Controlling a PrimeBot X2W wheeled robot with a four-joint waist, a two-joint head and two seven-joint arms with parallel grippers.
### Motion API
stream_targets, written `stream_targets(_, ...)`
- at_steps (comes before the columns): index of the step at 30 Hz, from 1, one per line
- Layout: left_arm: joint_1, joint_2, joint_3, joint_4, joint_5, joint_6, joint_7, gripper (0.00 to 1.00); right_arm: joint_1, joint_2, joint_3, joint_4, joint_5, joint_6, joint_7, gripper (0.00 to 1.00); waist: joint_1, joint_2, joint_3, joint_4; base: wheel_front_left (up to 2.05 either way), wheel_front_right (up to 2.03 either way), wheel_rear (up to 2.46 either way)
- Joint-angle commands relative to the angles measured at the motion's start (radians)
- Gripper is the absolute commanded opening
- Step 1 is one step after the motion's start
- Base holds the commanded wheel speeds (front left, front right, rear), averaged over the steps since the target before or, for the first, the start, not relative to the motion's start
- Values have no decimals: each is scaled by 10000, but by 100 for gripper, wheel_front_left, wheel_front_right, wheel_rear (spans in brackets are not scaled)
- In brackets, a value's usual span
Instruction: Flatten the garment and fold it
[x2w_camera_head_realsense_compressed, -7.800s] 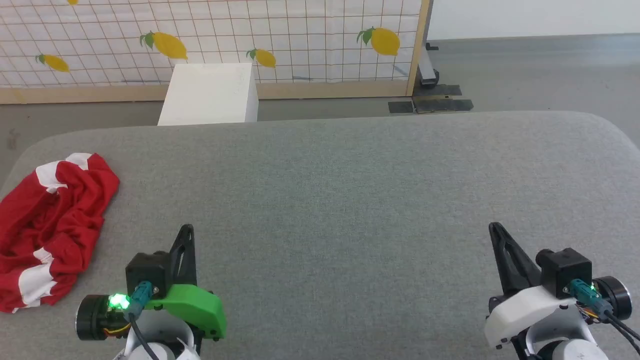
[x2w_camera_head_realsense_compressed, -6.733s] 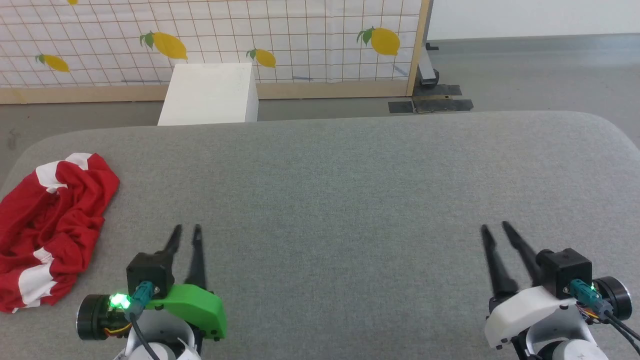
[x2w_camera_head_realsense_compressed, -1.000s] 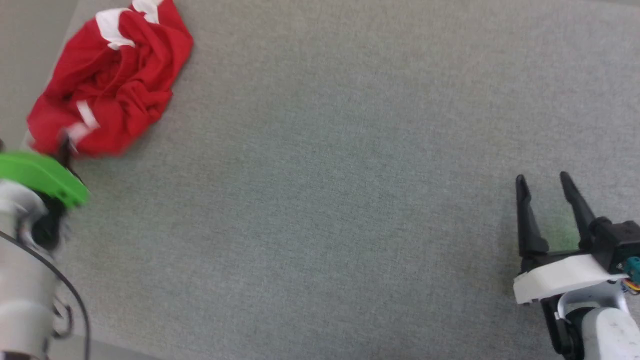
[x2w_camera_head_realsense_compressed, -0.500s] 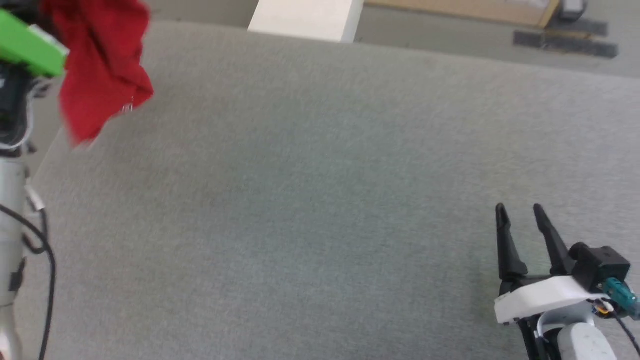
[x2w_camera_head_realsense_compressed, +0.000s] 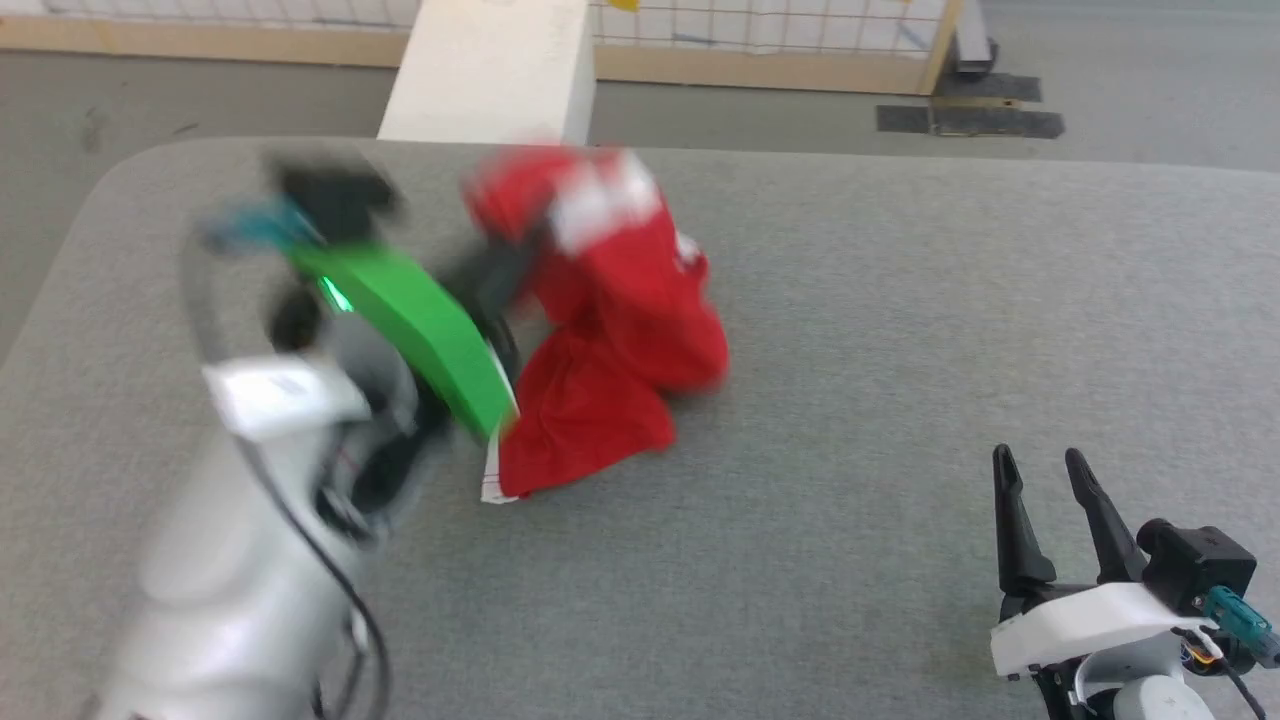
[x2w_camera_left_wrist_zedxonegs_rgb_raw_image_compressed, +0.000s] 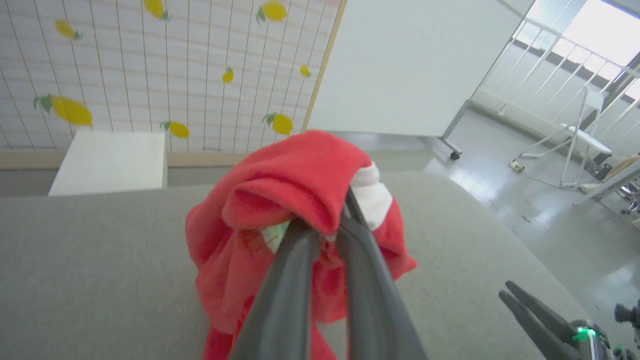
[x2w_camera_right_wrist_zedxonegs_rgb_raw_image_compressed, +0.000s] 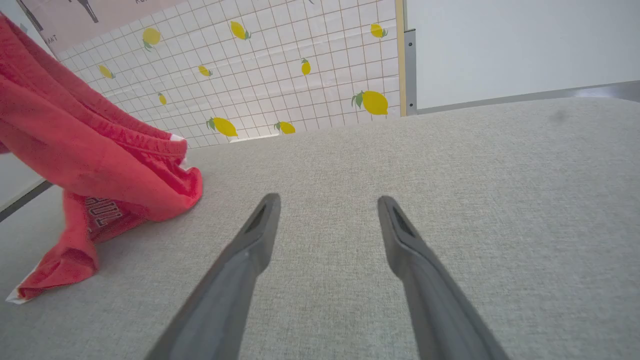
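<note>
Left pincer (x2w_camera_left_wrist_zedxonegs_rgb_raw_image_compressed: 327, 227) is clamped on the bright red knit garment with white bands (x2w_camera_head_realsense_compressed: 610, 330), which hangs bunched over the middle of the grey cloth desk (x2w_camera_head_realsense_compressed: 900, 300), tail touching it. Right pincer (x2w_camera_head_realsense_compressed: 1037, 458) is wide, empty. I'd lower it centrally, then pull two edges apart.

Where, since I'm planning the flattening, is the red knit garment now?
Head view: the bright red knit garment hangs bunched from the left gripper, left of centre over the grey fabric table, lower end touching it.
</note>
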Motion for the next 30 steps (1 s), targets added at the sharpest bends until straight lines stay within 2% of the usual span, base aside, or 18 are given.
stream_targets(1,440,19,-296,348,174,15,124,0,84,-3,25,-19,64,-15,-54,100,0,-1,-107,-282,0,0,0)
stream_targets(6,1674,-409,-1756,1770,384,-182,685,0,83,-3,-9,-125,78,-15,-56,100,0,-1,-120,-462,0,0,0)
stream_targets(9,2036,-664,-2267,2261,221,-295,999,0,135,-3,-54,-141,113,-15,-57,100,0,-1,-140,-429,0,0,0)
stream_targets(10,2078,-741,-2311,2372,124,-319,1024,40,164,-3,-71,-141,137,-15,-57,100,0,-1,-160,-388,0,0,0)
stream_targets(11,2079,-795,-2273,2435,37,-327,987,91,191,-3,-84,-135,160,-15,-57,100,0,-1,-184,-345,0,0,0)
stream_targets(12,2015,-824,-2165,2469,-25,-332,859,100,222,-3,-90,-123,188,-15,-57,100,0,-1,-211,-289,0,0,0)
stream_targets(16,1734,-801,-1323,2248,-410,-205,133,100,255,-3,-12,-63,259,-15,-58,100,0,-1,-354,-151,0,0,0)
stream_targets(20,1746,-374,-163,1625,-444,143,-1271,100,244,-3,113,-30,250,-15,-58,100,0,-1,-525,-124,0,0,0)
stream_targets(23,2091,171,526,1232,173,611,-2706,100,246,-3,207,7,267,-15,-58,100,0,-1,-639,-128,0,0,0)
stream_targets(26,2705,393,1158,1047,621,1166,-4129,100,270,-3,259,98,277,-15,-58,100,0,-1,-719,-107,0,0,0)
stream_targets(30,3764,414,2010,742,1281,1761,-4811,100,278,-3,455,496,247,-15,197,100,0,-1,-829,-57,0,0,0)
